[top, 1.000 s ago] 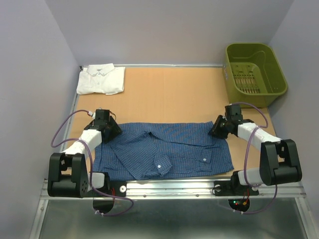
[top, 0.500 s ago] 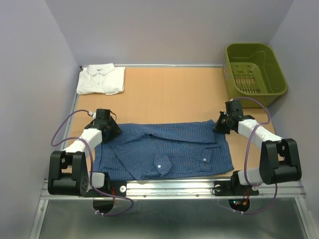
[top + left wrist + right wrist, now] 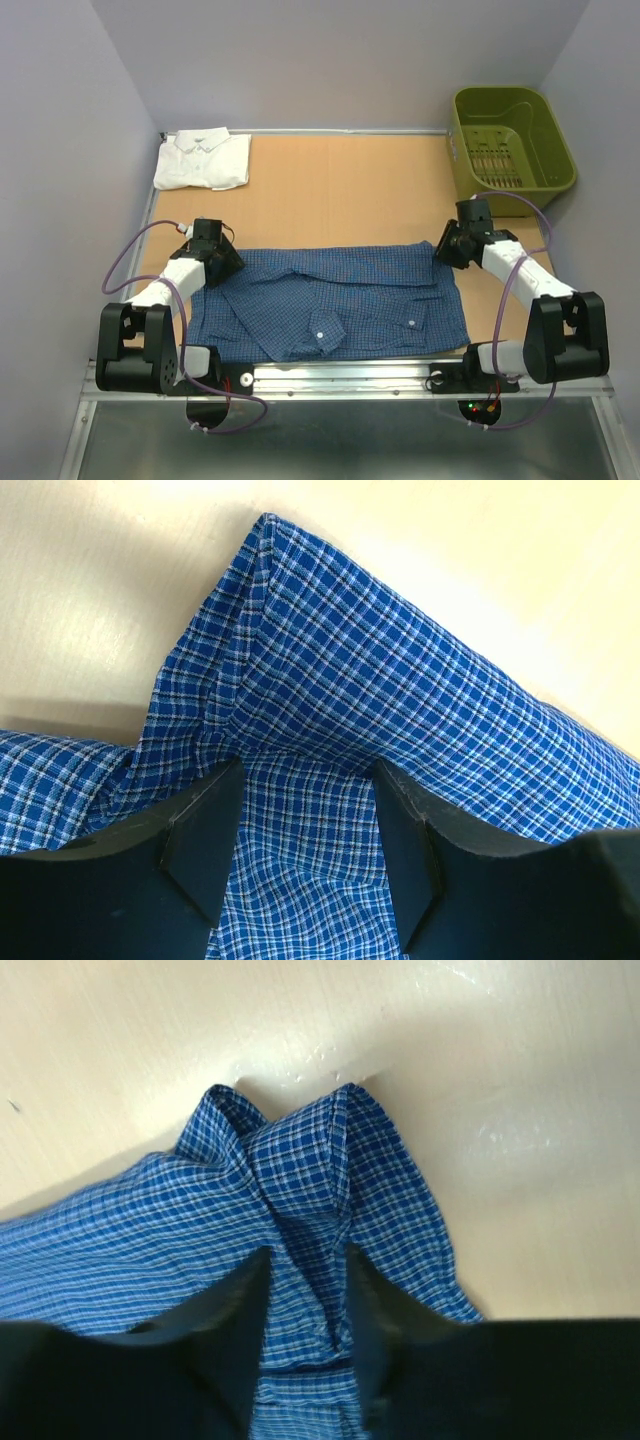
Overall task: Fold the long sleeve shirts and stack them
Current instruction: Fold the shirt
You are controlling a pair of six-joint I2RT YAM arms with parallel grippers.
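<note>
The blue shirt lies spread along the near edge of the bench, and the white shirt sits folded in the far left corner. The left gripper is open at the blue shirt's far left corner, and the right gripper pinches its far right one. This looks like a lengthwise fold starting. Next, both arms should carry that edge evenly toward the near edge.

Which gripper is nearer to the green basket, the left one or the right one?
Right. The right gripper sits at the blue shirt's far right corner, just short of the basket; the left gripper is at its far left corner.
</note>
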